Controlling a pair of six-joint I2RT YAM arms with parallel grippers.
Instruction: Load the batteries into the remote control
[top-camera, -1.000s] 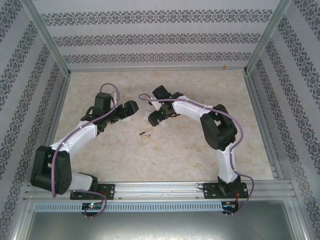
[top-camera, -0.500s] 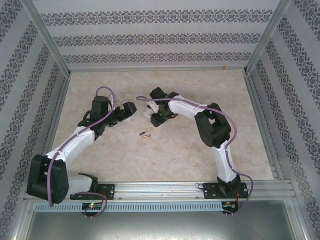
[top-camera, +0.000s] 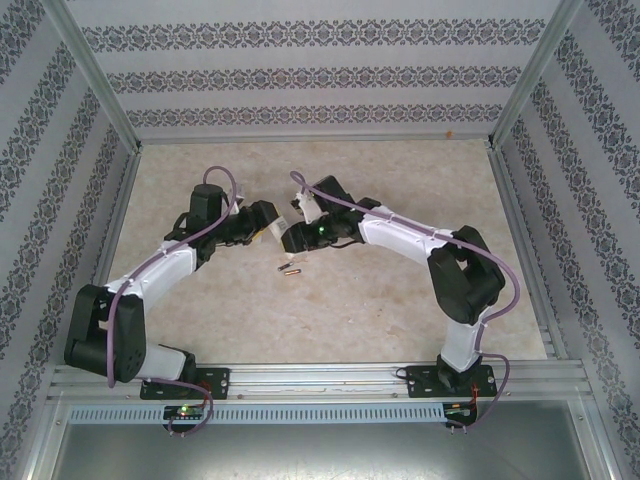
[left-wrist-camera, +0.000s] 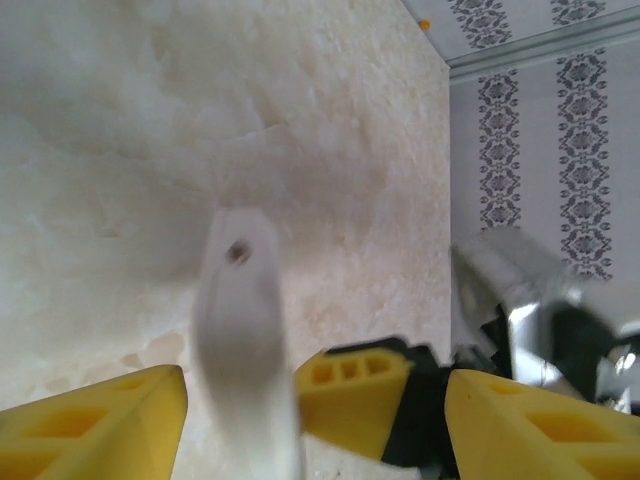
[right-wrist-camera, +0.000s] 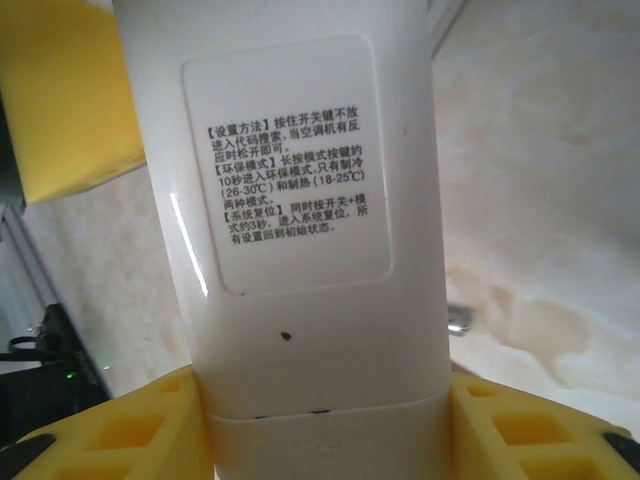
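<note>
My right gripper (right-wrist-camera: 325, 425) is shut on the white remote (right-wrist-camera: 300, 200), whose labelled back faces the wrist camera, one yellow finger on each side of its lower end. My left gripper (left-wrist-camera: 315, 410) is open, and its wide-set yellow fingers (left-wrist-camera: 100, 420) straddle the remote's blurred far end (left-wrist-camera: 245, 330) and one finger of the right gripper. In the top view the two grippers (top-camera: 270, 222) (top-camera: 295, 236) meet mid-table. Two slim batteries, one dark and one gold, lie on the table just in front of them. A shiny tip (right-wrist-camera: 458, 322) shows beside the remote.
The beige marbled table (top-camera: 350, 320) is walled by patterned panels (top-camera: 320, 75) on three sides, with metal rails (top-camera: 320, 378) along the near edge. An orange dot (top-camera: 451, 133) sits at the back right corner.
The right arm has stretched out to the left and carried the remote up to the left gripper. The left arm shifted slightly. The batteries on the table have not moved.
</note>
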